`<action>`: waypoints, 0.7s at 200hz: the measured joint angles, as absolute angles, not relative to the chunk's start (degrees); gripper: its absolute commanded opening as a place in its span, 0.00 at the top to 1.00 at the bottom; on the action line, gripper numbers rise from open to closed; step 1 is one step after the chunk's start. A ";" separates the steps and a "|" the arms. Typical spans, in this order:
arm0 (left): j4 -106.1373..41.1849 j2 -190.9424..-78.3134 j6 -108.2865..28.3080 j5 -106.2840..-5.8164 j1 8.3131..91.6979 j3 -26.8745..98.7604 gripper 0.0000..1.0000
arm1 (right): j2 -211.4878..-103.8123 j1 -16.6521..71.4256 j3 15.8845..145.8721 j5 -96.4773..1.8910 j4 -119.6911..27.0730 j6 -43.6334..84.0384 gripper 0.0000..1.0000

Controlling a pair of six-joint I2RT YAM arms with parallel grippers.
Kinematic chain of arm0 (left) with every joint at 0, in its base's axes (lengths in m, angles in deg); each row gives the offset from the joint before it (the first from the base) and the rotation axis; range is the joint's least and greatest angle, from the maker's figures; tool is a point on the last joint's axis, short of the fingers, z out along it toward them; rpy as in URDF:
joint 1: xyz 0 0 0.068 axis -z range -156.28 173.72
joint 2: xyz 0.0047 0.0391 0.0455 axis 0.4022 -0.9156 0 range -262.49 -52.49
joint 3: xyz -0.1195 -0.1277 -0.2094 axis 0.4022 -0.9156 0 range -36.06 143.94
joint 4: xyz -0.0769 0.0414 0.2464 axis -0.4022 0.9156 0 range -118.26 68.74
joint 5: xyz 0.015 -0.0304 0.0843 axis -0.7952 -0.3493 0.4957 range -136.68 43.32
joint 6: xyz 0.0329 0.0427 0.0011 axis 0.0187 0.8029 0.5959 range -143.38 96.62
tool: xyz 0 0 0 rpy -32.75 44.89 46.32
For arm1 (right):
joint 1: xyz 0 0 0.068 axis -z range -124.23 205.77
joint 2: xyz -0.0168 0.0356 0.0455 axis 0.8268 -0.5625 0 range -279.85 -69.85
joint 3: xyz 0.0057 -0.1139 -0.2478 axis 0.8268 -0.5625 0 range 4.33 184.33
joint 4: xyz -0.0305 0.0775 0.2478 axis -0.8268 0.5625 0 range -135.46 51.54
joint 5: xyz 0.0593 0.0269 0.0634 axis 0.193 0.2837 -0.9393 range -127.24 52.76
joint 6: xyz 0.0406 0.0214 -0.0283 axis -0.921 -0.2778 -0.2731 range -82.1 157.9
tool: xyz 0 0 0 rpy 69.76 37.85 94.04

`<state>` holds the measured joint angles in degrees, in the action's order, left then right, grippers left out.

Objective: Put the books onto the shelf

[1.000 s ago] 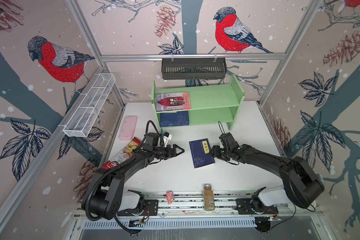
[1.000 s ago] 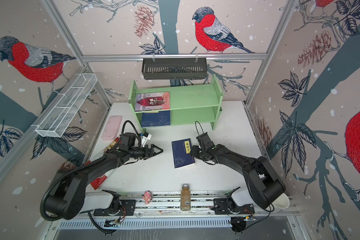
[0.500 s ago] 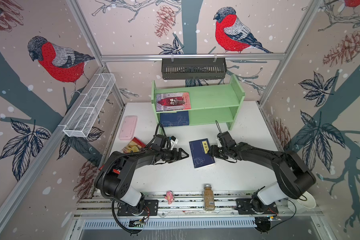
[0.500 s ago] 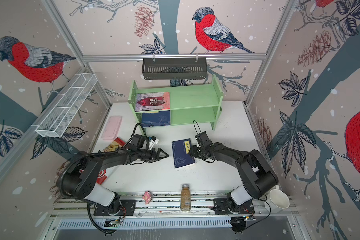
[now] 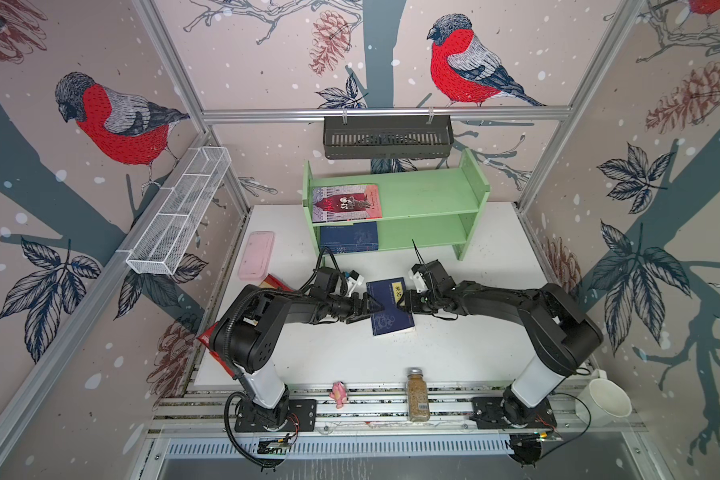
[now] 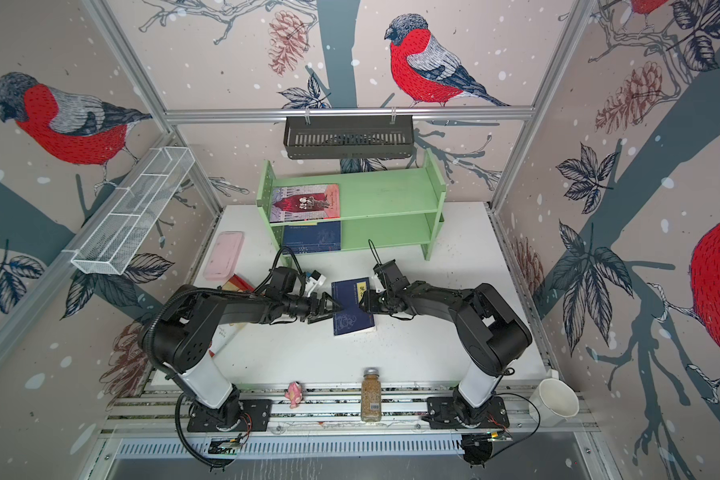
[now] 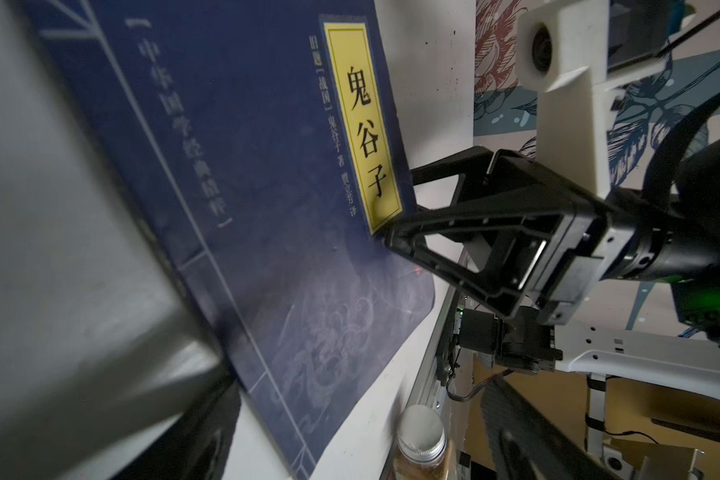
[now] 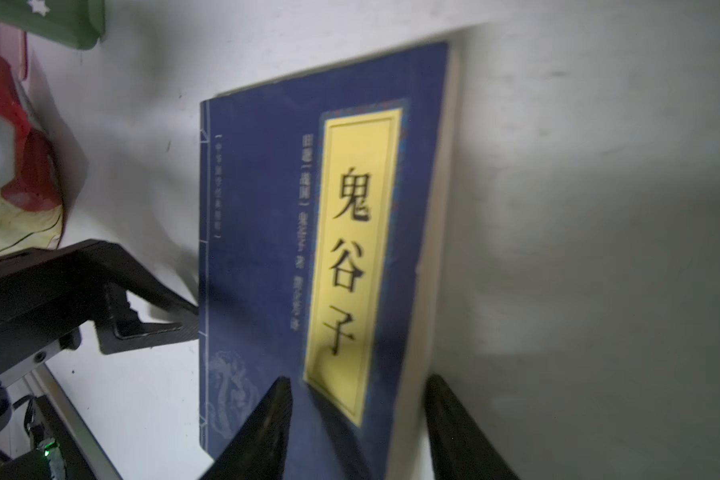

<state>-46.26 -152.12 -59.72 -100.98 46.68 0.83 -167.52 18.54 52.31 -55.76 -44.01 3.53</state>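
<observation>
A navy book (image 5: 389,307) with a yellow title label lies on the white table (image 5: 454,353) in both top views. My left gripper (image 5: 370,308) is open, its fingertips (image 8: 171,309) at the book's spine edge. My right gripper (image 8: 356,382) is open and straddles the opposite page edge, one finger over the cover and one outside the pages; the left wrist view shows it (image 7: 400,208) there too. The green shelf (image 5: 429,195) stands behind. A pink-red book (image 5: 346,203) lies on its upper tier and another navy book (image 5: 348,237) on the lower one.
A pink slab (image 5: 256,254) and a red packet (image 5: 275,282) lie at the table's left. A spice jar (image 5: 417,392), a pink figurine (image 5: 338,394) and a white cup (image 5: 603,401) sit along the front rail. A black basket (image 5: 387,137) and a wire basket (image 5: 179,216) hang on the walls.
My left gripper has moved right, up to the book's spine edge. The right gripper's jaws have narrowed around the page edge. The book has slid left, toward my left gripper.
</observation>
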 measured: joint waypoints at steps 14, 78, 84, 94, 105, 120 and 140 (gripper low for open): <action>-46.85 -152.95 -60.46 -101.92 46.68 1.26 0.07 | -168.02 17.71 52.47 -55.57 -44.84 3.55 0.46; -45.67 -148.51 -60.92 -100.57 44.86 -1.93 0.04 | -168.76 16.46 50.67 -56.44 -50.69 2.07 0.46; -45.80 -148.25 -61.01 -100.52 44.45 -2.37 0.04 | -168.74 16.46 50.45 -56.59 -51.13 2.00 0.46; -46.12 -148.08 -61.32 -100.68 43.88 -2.80 0.04 | -168.72 16.46 50.08 -56.99 -51.87 1.74 0.47; -46.67 -148.10 -62.17 -100.81 43.38 -3.06 0.04 | -168.54 16.44 49.58 -57.67 -52.57 1.56 0.50; -46.93 -148.12 -62.43 -100.83 42.92 -3.24 0.04 | -167.87 16.33 48.57 -58.43 -53.05 0.63 0.56; -47.48 -147.95 -62.47 -100.55 42.44 -3.72 0.04 | -166.58 16.22 47.15 -59.63 -52.68 0.06 0.61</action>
